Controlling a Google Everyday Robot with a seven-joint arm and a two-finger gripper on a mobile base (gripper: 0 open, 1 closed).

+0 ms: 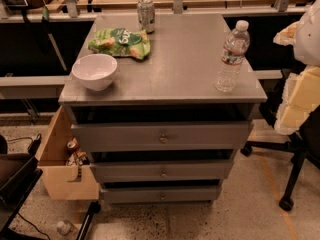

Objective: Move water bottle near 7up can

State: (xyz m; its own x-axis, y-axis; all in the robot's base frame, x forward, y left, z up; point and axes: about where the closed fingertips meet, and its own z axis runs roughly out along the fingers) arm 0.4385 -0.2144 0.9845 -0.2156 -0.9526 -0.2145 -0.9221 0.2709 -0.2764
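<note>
Grey drawer cabinet (200, 134) seen from above. Beside it, at the right edge, hangs the pale gripper (299, 101) (open). On top, a white bowl (95, 71) sits front left and the water bottle (231, 58) stands upright near the front right corner. Farther back lies a green snack bag (120, 42); behind it, the 7up can (146, 15) stands at the far edge, well apart from the bottle.

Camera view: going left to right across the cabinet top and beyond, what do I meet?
Bowl → 7up can → water bottle → gripper, at the picture's right edge. The snack bag spans bowl and can, so it is left out.
</note>
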